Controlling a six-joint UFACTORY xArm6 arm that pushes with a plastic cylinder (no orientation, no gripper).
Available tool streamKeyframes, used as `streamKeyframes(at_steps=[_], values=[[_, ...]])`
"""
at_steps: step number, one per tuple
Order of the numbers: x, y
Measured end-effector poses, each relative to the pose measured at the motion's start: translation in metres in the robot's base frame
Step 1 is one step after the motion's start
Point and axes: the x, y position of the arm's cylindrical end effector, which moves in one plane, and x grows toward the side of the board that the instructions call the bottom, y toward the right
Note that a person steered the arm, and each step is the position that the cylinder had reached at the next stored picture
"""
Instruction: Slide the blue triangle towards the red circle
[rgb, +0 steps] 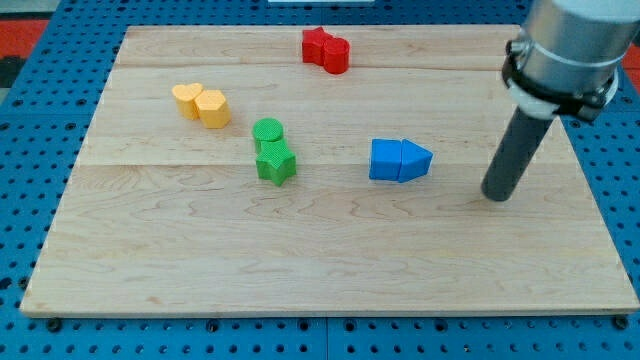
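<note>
**A:** You see a pale wooden tabletop (330, 280) sitting on a blue board full of little holes. Where is your blue triangle?

**B:** The blue triangle (416, 160) sits a bit right of the middle, touching a blue cube (385, 160) at its 9 o'clock side. Its point faces 3 o'clock.

**A:** And the red circle?

**B:** The red circle (337, 55) is far up at about 11 o'clock from the triangle, touching a red star-like block (317, 45).

**A:** What about your end effector?

**B:** It is only a rod, so it has no jaws to open or close. It holds nothing. My tip (496, 197) rests near the triangle, at about 4 o'clock from it, not touching.

**A:** Why there?

**B:** I think a push from that side sends the triangle up and left, toward the red circle. The green blocks (272, 150) and yellow blocks (202, 104) are well away.
</note>
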Motion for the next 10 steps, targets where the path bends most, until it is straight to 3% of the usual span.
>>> streamKeyframes(at_steps=[3, 4, 5, 8, 10], values=[[-0.049, -0.045], [-0.006, -0.038], [-0.011, -0.056], [-0.048, -0.078], [-0.114, -0.105]])
